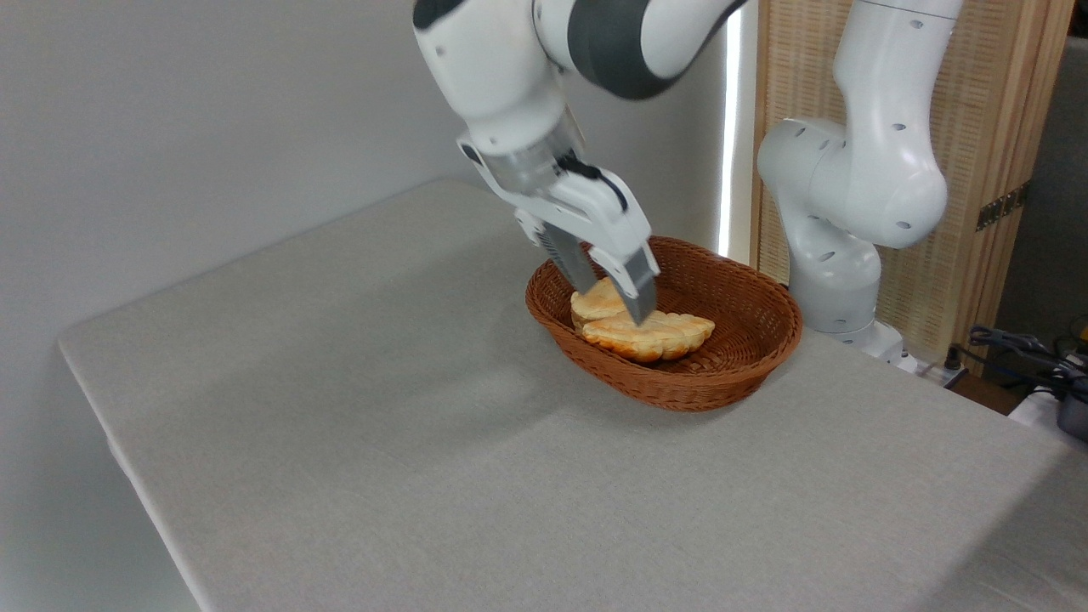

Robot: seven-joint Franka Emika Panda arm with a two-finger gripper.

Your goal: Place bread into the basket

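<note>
bread lies inside basket, far right of table | gripper fingers straddle its left end, open, not gripping | likely light, soft, crushable; hold gently mid-loaf

Basket: oval, reddish-brown wicker, right of centre in the frame, resting on the tabletop.
Bread: golden, bumpy-topped loaf lying inside the basket's left half.
Second piece: paler bread just behind the loaf, touching it, partly hidden by the pincer.
Pincer: reached down from the upper centre, fingers parted, tips at the bread; they were not gripping it.
Tabletop: grey cloth.
</note>
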